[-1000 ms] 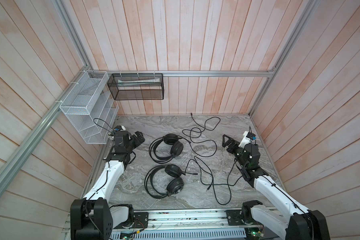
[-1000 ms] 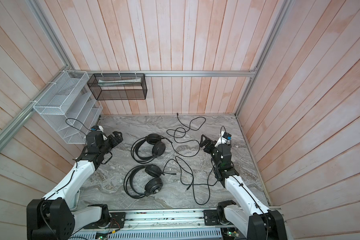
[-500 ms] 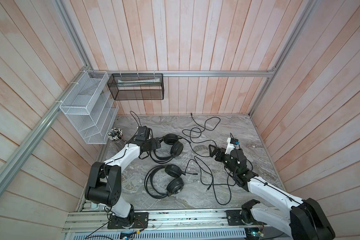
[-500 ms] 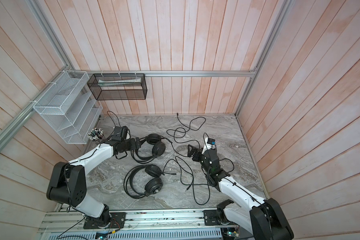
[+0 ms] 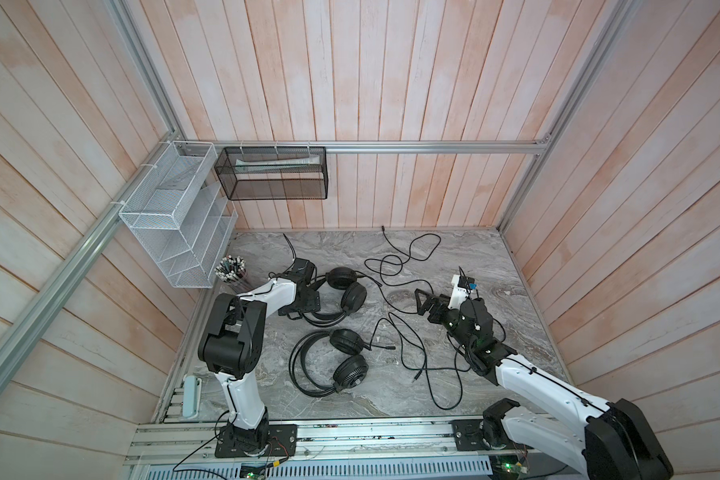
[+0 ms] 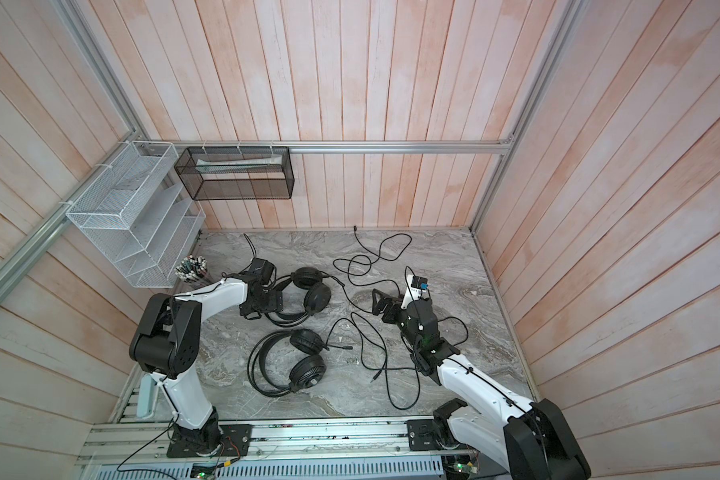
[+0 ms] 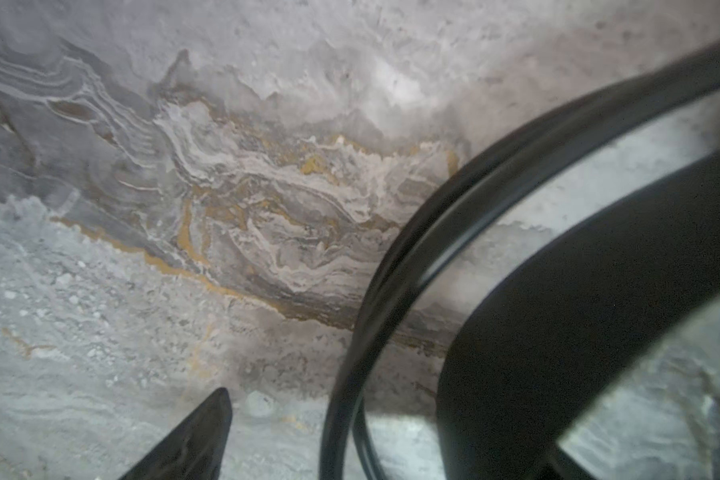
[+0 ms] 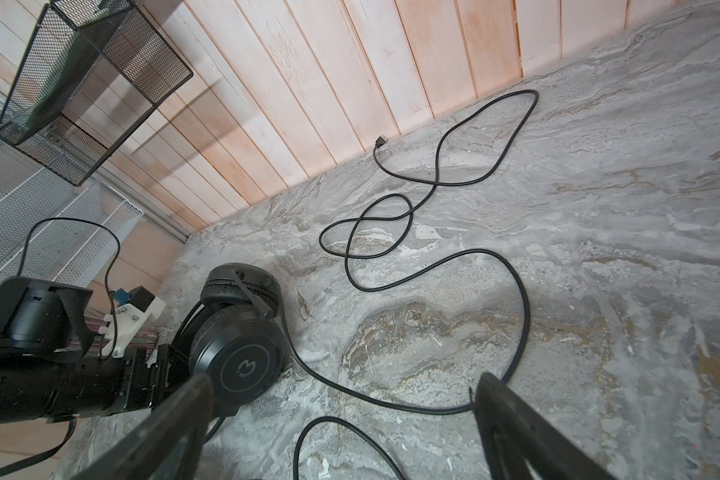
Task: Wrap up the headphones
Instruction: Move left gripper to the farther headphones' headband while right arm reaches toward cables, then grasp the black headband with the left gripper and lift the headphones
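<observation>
We've wrapped nothing yet: both headsets' cables point(image 8: 527, 305) sprawl loose. Our left gripper point(image 5: 310, 299) stands wide astride the far headset's headband point(image 7: 381, 286); our right gripper point(image 8: 341, 399) gapes empty.

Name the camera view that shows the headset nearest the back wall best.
The right wrist view: the far headset sits close, with both earcups, the logo, the boom mic and its cable clear. In both top views the headset is small and distant. The left wrist view catches only a blurred stretch of its headband.
</observation>
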